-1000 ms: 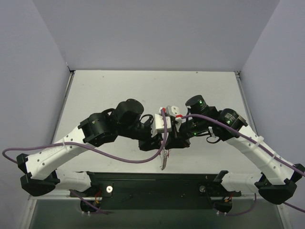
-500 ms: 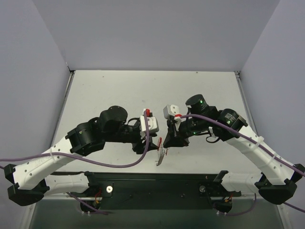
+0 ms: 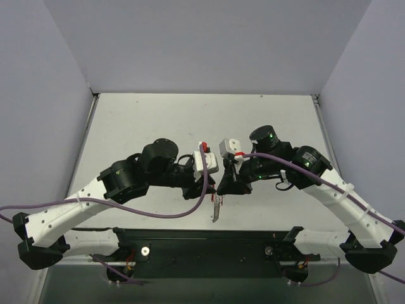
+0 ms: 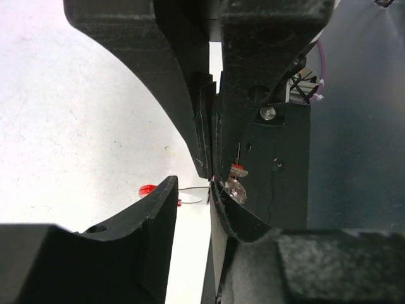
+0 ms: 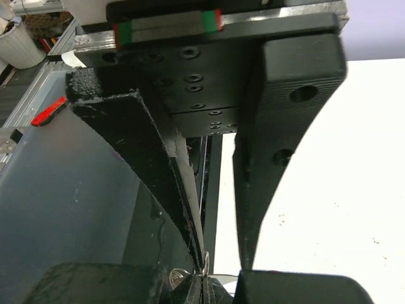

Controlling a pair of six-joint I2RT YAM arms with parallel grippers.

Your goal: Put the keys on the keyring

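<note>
Pinching tight, the right gripper [image 4: 211, 172] has its fingers pressed together at the tips. The keyring [image 4: 190, 197] comes straight out of that pinch, a thin wire loop running sideways to a small red piece. The left gripper [image 4: 192, 191] faces it tip to tip. Its jaws stand only a little apart, the wire shows in the gap between them, and they are closed on nothing. The two tools' tips are all but touching. Right beside the meeting point sits a silver key [image 3: 217, 209], its long axis pointing toward the near edge in the overhead view. Whether it is threaded on the loop, I cannot tell. Everything is bunched over the near part of the pale table [image 3: 158, 120], just beyond the dark base plate [image 3: 209, 244].
</note>
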